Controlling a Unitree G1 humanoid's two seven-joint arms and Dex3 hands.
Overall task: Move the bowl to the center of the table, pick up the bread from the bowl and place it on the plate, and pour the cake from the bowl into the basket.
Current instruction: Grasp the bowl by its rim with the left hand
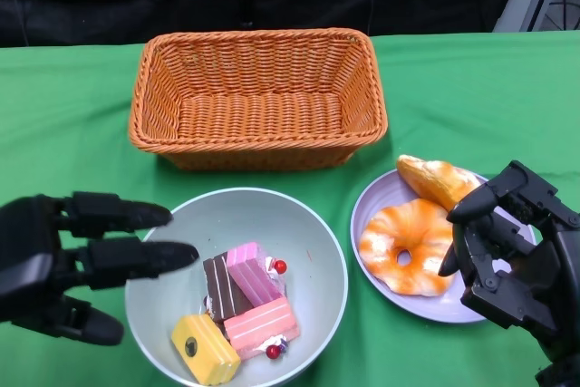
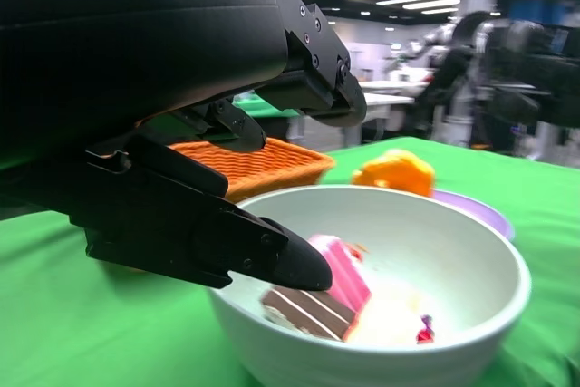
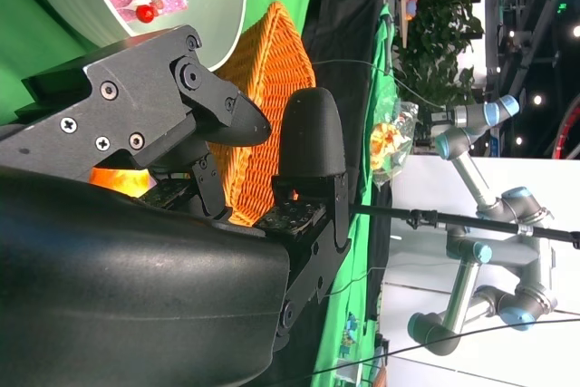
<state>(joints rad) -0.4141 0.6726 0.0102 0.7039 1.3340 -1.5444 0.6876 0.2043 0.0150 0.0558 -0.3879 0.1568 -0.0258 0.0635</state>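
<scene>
A pale green bowl (image 1: 308, 242) sits near the front middle of the green table, holding several cake pieces (image 1: 243, 305) in pink, brown and yellow. To its right a lilac plate (image 1: 373, 206) carries two orange breads (image 1: 410, 244). The empty wicker basket (image 1: 256, 97) stands behind the bowl. My left hand (image 1: 77, 260) is open beside the bowl's left rim, fingers stretched toward it, and I cannot tell whether they touch the rim; the left wrist view shows the bowl (image 2: 435, 324) just past my fingers (image 2: 236, 246). My right hand (image 1: 517, 251) hovers over the plate's right edge, fingers loosely curled, holding nothing.
The green tablecloth (image 1: 72, 133) runs to a black backdrop at the far edge. In the wrist views other robot arms (image 3: 471, 224) and tables stand beyond this table.
</scene>
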